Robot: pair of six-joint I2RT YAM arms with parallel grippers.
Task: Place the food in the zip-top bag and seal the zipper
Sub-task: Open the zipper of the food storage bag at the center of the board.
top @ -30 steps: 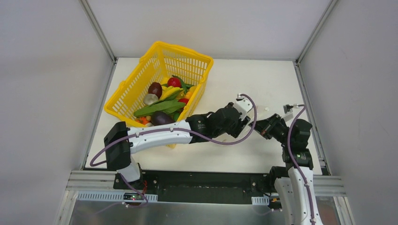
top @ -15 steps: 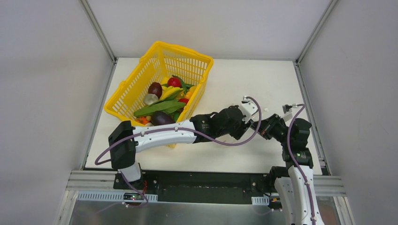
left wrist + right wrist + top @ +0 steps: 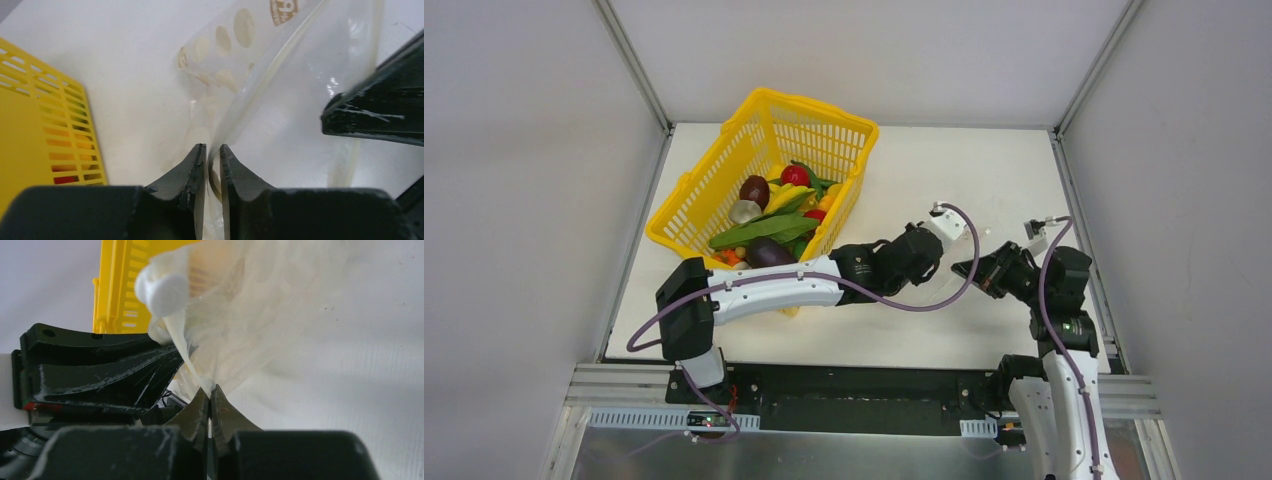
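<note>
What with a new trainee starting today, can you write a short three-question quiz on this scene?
1. True or false: the food sits in the yellow basket.
2. The right gripper pinches: A the zip-top bag; B a banana; C the basket rim.
3. Fill in: the left gripper is closed on the ____.
Key: 1 true; 2 A; 3 zip-top bag.
</note>
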